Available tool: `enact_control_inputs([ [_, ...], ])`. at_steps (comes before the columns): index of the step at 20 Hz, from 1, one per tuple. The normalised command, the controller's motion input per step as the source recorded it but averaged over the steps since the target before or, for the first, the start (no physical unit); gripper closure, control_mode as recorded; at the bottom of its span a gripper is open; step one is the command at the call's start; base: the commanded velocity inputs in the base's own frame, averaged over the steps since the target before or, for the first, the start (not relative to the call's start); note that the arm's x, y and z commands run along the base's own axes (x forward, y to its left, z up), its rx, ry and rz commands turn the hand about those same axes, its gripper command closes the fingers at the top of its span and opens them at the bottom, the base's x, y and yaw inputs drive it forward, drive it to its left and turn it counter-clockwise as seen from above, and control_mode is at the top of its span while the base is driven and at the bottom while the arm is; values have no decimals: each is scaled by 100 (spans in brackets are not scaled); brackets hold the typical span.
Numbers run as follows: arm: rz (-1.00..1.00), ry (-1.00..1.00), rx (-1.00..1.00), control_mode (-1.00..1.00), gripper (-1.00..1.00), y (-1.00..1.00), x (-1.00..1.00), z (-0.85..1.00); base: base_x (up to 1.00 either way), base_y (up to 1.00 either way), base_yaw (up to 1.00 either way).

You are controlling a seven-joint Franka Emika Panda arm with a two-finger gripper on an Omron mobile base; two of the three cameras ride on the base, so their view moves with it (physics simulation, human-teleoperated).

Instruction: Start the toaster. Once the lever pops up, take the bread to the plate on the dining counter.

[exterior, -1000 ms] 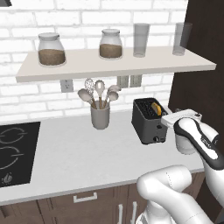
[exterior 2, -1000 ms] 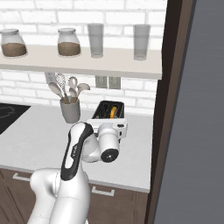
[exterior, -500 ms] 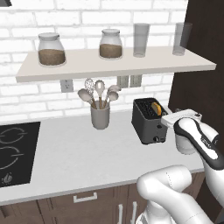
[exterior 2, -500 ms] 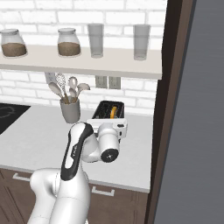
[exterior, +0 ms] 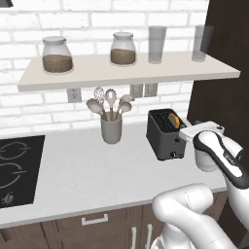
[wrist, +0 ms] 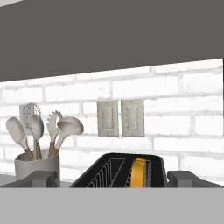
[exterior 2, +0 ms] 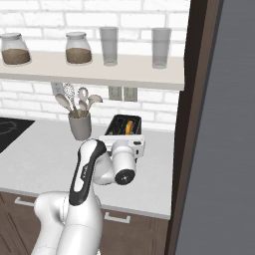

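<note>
Nothing has moved since the earlier frames: arm and toaster (exterior: 165,133) sit as before. Seen from the hand camera, the gripper (wrist: 112,178) has its jaws spread wide and empty, with the toaster at six o'clock between its fingertips (wrist: 43,178). Its slots run away from the hand, and the bread (wrist: 138,173) stands in the right one. The lever is probably on the near face, hidden here.

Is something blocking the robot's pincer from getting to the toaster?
Nothing visible does. The open pincer looks straight at the toaster, with bread in one slot. The utensil cup stands off to the side, out of the path.
</note>
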Motion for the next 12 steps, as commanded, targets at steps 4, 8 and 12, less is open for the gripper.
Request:
enact_control_inputs([
  [4, 0, 0, 0, -100, -100, 0, 0, 0, 0, 0, 0],
  [8, 0, 0, 0, -100, -100, 0, 0, 0, 0, 0, 0],
  [12, 0, 0, 0, -100, -100, 0, 0, 0, 0, 0, 0],
])
